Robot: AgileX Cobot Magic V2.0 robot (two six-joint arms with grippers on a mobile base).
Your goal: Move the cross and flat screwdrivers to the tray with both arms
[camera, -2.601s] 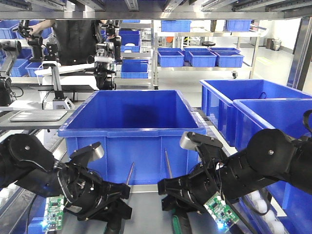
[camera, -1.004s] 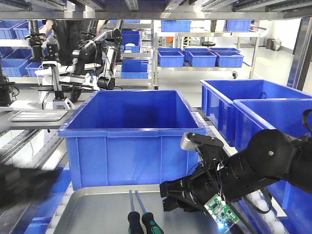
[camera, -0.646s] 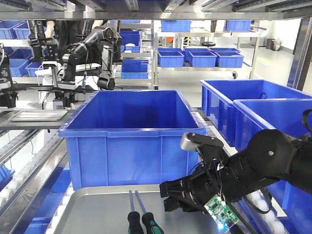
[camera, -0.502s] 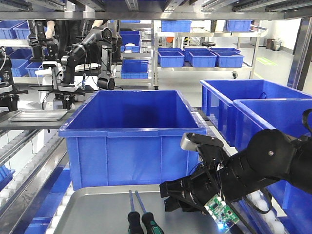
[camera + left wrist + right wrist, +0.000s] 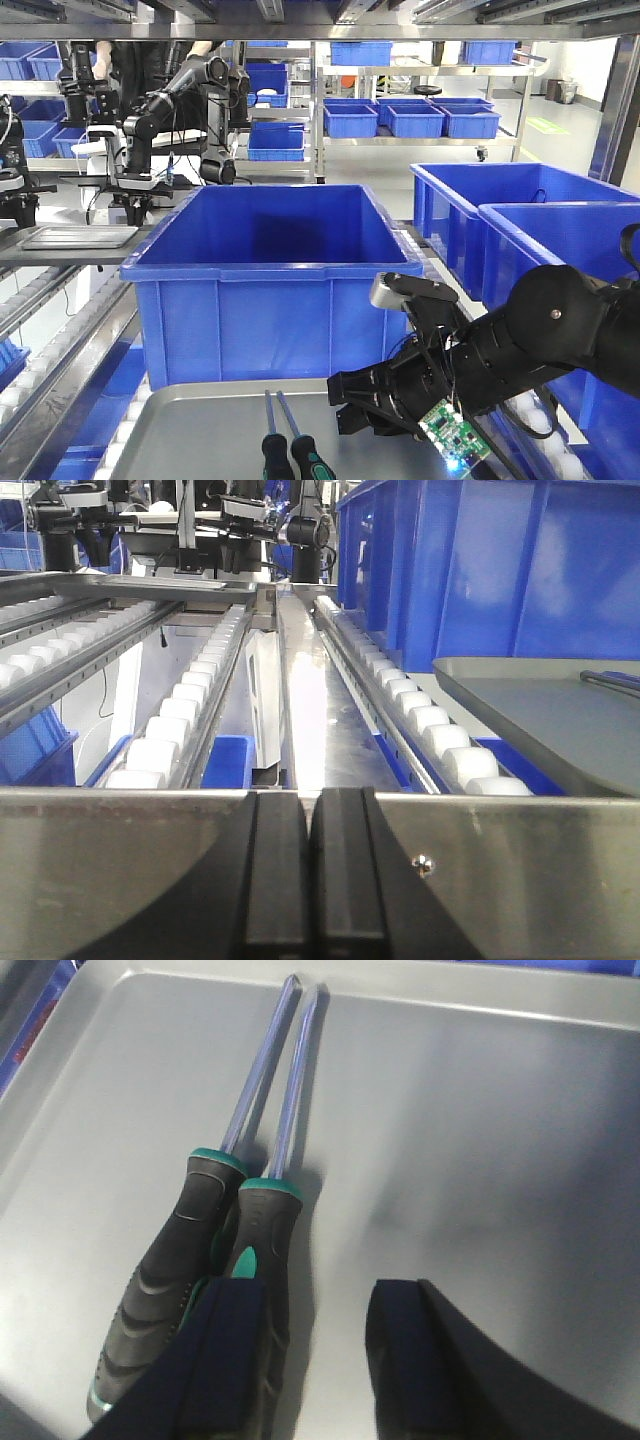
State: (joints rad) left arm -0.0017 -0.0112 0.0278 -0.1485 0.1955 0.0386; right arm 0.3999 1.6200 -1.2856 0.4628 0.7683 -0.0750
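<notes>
Already both screwdrivers (image 5: pixel 225 1230) lay side by side, touching, near the tray's (image 5: pixel 480 1130) middle; my right claw (image 5: pixel 310 1345) hung open, empty. Left claw (image 5: pixel 311 880) was closed. Stiff, slick shafts; I'd grip the handles.

Factory floor, blue bins (image 5: pixel 270 265), roller conveyors (image 5: pixel 190 705)

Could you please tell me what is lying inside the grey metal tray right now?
Two screwdrivers lie side by side in the tray, shafts nearly touching. The right gripper hovers open above them, one finger hiding part of the handles.
</notes>
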